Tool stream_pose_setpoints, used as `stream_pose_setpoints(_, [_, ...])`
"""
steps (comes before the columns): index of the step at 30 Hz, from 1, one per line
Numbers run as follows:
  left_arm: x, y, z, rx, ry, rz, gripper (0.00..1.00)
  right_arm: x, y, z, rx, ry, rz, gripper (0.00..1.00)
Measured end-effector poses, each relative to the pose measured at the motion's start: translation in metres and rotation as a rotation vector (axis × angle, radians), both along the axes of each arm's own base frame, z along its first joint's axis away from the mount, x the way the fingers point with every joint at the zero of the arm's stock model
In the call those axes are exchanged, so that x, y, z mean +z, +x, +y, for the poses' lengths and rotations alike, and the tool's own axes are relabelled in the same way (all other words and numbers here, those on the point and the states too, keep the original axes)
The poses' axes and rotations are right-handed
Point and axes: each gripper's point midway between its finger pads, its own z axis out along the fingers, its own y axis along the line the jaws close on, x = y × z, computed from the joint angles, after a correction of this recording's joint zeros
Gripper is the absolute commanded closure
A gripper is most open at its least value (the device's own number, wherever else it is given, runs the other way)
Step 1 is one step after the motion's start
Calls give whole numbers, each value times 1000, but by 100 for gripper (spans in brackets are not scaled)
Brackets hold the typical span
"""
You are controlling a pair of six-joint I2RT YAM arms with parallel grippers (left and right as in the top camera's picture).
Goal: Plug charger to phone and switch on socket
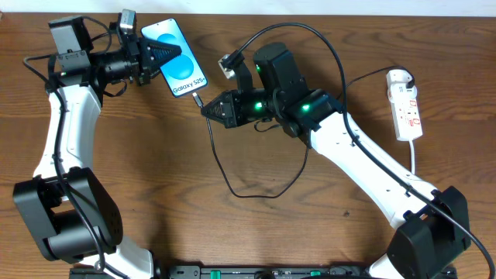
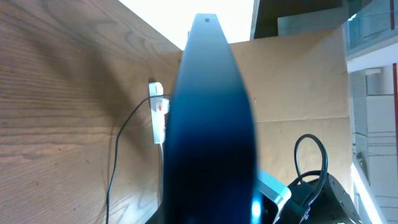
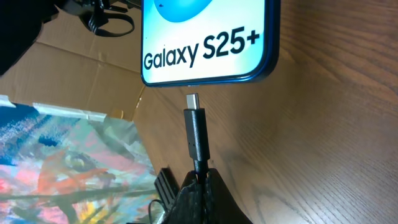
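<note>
Gripping the limp charger (image 3: 194, 130) just behind its stiff plug, your right tool (image 1: 208, 108) holds the tip just short of the phone (image 3: 208, 43); your left tool (image 1: 174, 52) clamps that slim, slick phone.

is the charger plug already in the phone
No, the charger plug sits just short of the bottom edge of the phone, with a gap between them.
</note>
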Motion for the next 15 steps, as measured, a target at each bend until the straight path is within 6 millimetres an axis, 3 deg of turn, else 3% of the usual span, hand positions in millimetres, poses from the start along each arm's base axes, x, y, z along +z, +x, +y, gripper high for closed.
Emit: stream_pose_setpoints(15, [7, 2, 0, -4, -12, -17, 93, 11, 6, 5, -15, 46, -13, 99])
